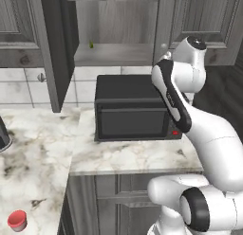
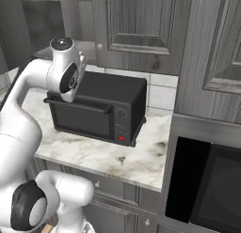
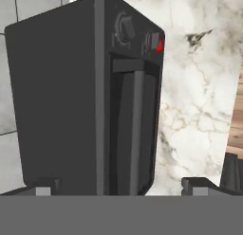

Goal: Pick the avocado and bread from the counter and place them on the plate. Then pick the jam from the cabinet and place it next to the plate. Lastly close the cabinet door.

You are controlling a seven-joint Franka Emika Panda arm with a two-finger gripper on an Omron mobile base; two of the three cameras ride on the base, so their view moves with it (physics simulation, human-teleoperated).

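Two dark finger tips of the gripper (image 3: 118,189) rise at the bottom of the hand view, set wide apart with nothing between them. Just beyond them is the black toaster oven (image 3: 85,96), seen from above, with its knob and a small red light near the far corner. No brand or writing can be read on it.

Of the task's things, I can see the cabinet door (image 1: 52,44): it stands open at the left of the left base view. Behind it is the open cabinet shelf (image 1: 114,54), and on it a very small yellowish thing (image 1: 91,44), too small to tell what it is. This shelf is higher than the toaster oven and well apart from the gripper, which looks down on the oven's top.

On the marble counter (image 1: 128,156) the toaster oven stands against the tiled wall. The left base view also shows a joining counter at the left with a small red cup (image 1: 17,221) near the bottom edge. The right base view shows instead a built-in black oven (image 2: 207,185) at the right, beside the counter.
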